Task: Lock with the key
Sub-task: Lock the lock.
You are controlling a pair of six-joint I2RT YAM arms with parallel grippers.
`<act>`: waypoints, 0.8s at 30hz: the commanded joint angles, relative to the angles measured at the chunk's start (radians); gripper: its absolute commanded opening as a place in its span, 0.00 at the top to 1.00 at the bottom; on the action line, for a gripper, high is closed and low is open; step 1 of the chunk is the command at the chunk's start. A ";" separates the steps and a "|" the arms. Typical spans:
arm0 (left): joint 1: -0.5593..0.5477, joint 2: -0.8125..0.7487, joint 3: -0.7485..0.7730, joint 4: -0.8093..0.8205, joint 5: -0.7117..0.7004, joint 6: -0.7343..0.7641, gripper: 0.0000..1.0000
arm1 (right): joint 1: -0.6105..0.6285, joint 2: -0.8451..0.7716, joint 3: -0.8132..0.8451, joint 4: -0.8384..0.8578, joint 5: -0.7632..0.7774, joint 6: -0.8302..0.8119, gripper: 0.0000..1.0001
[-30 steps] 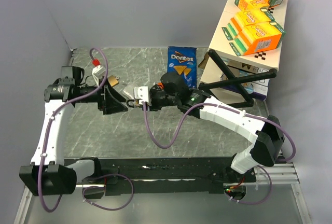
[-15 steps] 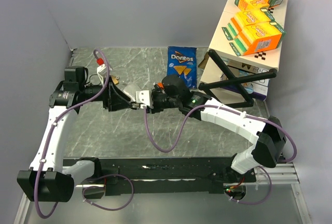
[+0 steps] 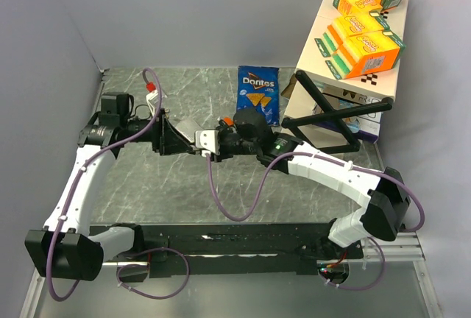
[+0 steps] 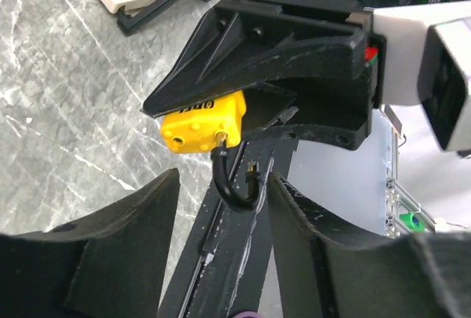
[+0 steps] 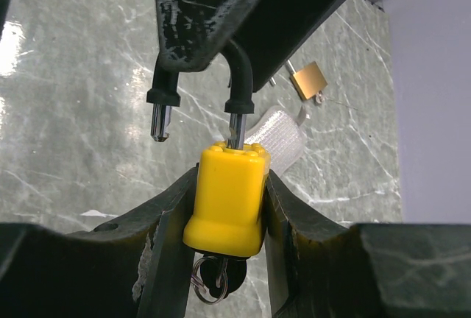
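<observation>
A yellow padlock (image 5: pixel 226 193) sits upright between my right gripper's (image 5: pixel 226 185) fingers, which are shut on its body. A key (image 5: pixel 217 277) on a ring hangs from its underside. The black shackle (image 5: pixel 237 86) is open, with its free end (image 5: pixel 160 119) out of the body. In the left wrist view the padlock (image 4: pixel 202 123) points its shackle (image 4: pixel 234 184) into the gap of my left gripper (image 4: pixel 223 178), which is open and not touching it. In the top view the left gripper (image 3: pixel 173 141) and right gripper (image 3: pixel 210 143) meet tip to tip mid-table.
A brass padlock (image 5: pixel 309 80) and a clear plastic piece (image 5: pixel 276 138) lie on the marble table. A Doritos bag (image 3: pixel 257 93) lies behind the grippers. A black frame stand (image 3: pixel 331 115) and a shelf of orange boxes (image 3: pixel 364 20) stand at the right.
My left arm has moved slightly closer to the right gripper, so its open fingers now straddle the shackle. The right gripper has kept the padlock and barely moved.
</observation>
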 commanded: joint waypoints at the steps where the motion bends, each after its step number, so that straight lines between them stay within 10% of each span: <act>1: -0.017 -0.004 -0.010 0.085 0.033 -0.096 0.46 | 0.005 -0.074 -0.008 0.122 0.009 -0.039 1.00; 5: -0.025 -0.001 -0.027 0.102 0.042 -0.116 0.61 | 0.008 -0.079 -0.020 0.133 0.014 -0.051 1.00; 24: -0.034 0.015 -0.012 0.024 0.033 -0.054 0.68 | 0.017 -0.079 -0.024 0.166 0.005 -0.044 1.00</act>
